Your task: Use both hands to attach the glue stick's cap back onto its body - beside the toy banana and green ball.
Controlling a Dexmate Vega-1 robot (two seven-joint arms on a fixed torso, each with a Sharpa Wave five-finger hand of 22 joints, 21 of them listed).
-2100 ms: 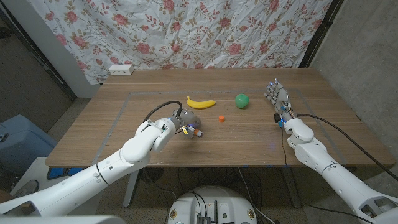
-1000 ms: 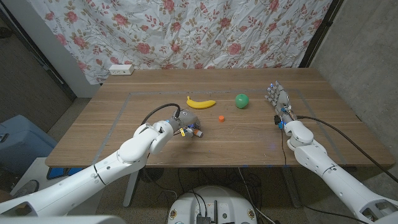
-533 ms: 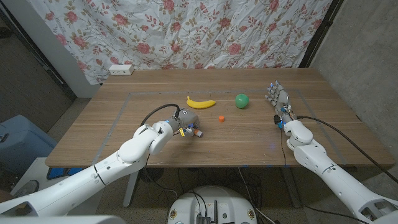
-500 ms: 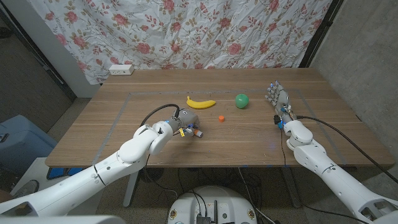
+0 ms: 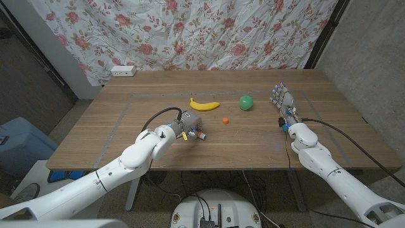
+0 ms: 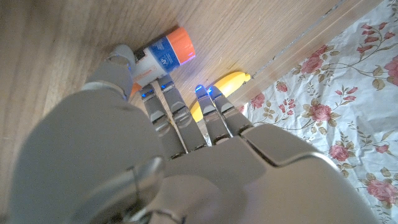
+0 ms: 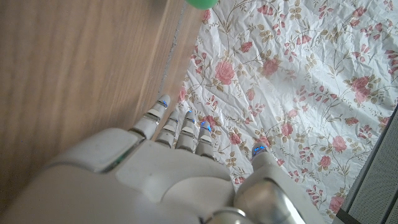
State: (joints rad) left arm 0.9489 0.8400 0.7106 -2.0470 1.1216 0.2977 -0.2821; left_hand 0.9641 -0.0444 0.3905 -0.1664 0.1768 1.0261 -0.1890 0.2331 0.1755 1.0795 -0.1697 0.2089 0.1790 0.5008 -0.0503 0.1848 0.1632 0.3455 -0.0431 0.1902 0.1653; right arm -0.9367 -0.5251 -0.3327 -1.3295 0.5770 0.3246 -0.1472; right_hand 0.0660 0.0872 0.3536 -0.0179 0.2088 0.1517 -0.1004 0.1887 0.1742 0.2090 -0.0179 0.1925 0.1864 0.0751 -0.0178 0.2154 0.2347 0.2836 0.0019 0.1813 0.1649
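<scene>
The glue stick body [image 5: 200,134], white and blue with an orange end, lies on the wooden table [image 5: 253,139]. My left hand [image 5: 186,125] curls over its near end. In the left wrist view the thumb [image 6: 119,57] and a fingertip pinch the glue stick body [image 6: 165,53], with the toy banana [image 6: 224,87] beyond. The small orange cap [image 5: 225,120] sits alone to the right. Past it lie the banana [image 5: 204,104] and the green ball [image 5: 246,102]. My right hand [image 5: 283,101] waits at the table's right side, fingers straight and apart, holding nothing.
A white power strip [image 5: 123,71] lies at the table's far left edge under a floral curtain [image 5: 209,31]. A faint taped outline [image 5: 126,107] frames the work area. The green ball [image 7: 200,2] and my right hand [image 7: 161,168] appear in the right wrist view.
My left forearm has crept slightly back and the hand has settled closer over the glue stick body, which stays in place. The right hand, cap, banana and ball have not moved.
</scene>
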